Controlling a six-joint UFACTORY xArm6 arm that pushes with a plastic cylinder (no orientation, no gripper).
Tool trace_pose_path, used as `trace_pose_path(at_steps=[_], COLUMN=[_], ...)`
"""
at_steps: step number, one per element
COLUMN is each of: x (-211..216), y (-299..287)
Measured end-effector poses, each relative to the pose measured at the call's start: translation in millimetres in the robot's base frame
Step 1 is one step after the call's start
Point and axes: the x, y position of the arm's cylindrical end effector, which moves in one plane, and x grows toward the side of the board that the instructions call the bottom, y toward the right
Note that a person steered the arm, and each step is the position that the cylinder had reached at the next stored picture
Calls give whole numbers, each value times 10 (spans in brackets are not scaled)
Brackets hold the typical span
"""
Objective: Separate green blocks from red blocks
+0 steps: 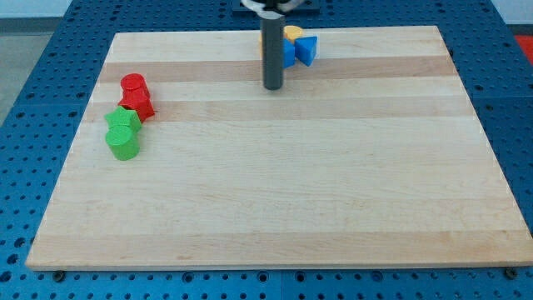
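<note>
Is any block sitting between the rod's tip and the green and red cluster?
Nothing visible does. My tip stands near the view's top centre; bare board lies between it and the green blocks and red blocks at the view's left.

Red blocks (136, 94), green blocks (123, 132), blue (300, 50) & yellow (292, 33) blocks, pale wood board (283, 192), dark rod (272, 50).

A pale wooden board (275, 192) with lengthwise grain bands fills most of what I see. Around the board on every side lies a blue perforated bench surface (50, 50), evenly lit, with soft glare.
</note>
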Motion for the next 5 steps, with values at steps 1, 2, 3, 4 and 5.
trace_pose_path(at_steps=[1,2,3,4,5], x=[-318,-552,-407,-191,-153], y=[-555,-1301,-1947,-2114,-2195])
